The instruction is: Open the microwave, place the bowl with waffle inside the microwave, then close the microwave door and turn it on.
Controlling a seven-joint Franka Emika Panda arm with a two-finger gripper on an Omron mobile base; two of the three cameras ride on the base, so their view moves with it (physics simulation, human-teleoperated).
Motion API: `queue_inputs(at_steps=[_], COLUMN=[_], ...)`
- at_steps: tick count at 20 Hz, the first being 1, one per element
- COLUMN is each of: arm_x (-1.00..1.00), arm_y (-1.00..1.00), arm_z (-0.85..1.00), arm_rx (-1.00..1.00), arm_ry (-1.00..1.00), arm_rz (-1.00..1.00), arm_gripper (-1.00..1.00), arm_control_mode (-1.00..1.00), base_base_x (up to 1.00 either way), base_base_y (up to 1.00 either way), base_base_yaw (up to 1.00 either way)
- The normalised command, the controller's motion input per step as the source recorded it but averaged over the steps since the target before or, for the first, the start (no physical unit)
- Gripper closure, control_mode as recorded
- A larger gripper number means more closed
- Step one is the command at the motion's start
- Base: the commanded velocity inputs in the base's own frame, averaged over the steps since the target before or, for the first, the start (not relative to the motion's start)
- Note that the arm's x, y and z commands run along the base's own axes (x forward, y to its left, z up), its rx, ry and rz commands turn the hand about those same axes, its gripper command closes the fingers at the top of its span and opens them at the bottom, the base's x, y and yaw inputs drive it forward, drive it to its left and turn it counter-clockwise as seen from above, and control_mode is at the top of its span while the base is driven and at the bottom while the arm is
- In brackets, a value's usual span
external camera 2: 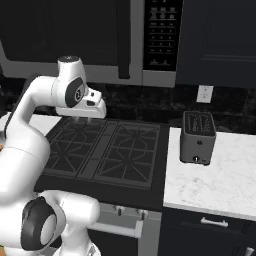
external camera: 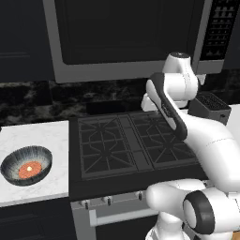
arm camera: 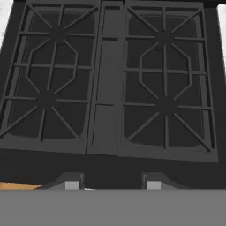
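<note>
The microwave (external camera: 126,37) is mounted above the stove (external camera: 136,145) with its door (external camera: 122,33) shut, and the arm is held over the burners. The bowl (external camera: 26,165) is parked on the white counter (external camera: 37,140) left of the stove with the waffle (external camera: 29,169) inside it, well apart from the gripper (arm camera: 109,184), whose jaws are seen spread apart with nothing between them.

Landmark: the black gas stove (external camera: 133,145) with dark cast grates, set centrally. To its left, a white marble table (external camera: 35,161); to its right, a second white marble table (external camera 2: 220,175) carrying a small dark toaster (external camera 2: 198,137). Behind the stove – a dark speckled stone backsplash (external camera: 51,101) with a white wall outlet (external camera 2: 205,93). Dark cabinets (external camera 2: 220,40) above, dark drawers (external camera 2: 210,225) below the right table.
</note>
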Motion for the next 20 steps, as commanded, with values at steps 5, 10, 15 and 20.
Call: queue_inputs(at_steps=[5, 10, 15, 20], arm_x=[-0.56, -0.89, -0.04, 0.18], arm_y=[-0.18, -0.38, -0.67, -0.84], arm_z=[0.02, 0.67, 0.86, 0.19], arm_rx=[0.0, -0.06, -0.01, 0.19], arm_ry=[-0.18, -0.88, -0.67, -0.01], arm_rz=[-0.06, -0.11, -0.05, -0.02], arm_gripper=[-1.0, -1.0, -1.0, -1.0], arm_control_mode=[-1.0, -1.0, -1.0, -1.0], base_base_x=[0.0, 0.0, 0.0, 0.0], base_base_y=[0.0, 0.0, 0.0, 0.0], base_base_yaw=[0.0, 0.0, 0.0, 0.0])
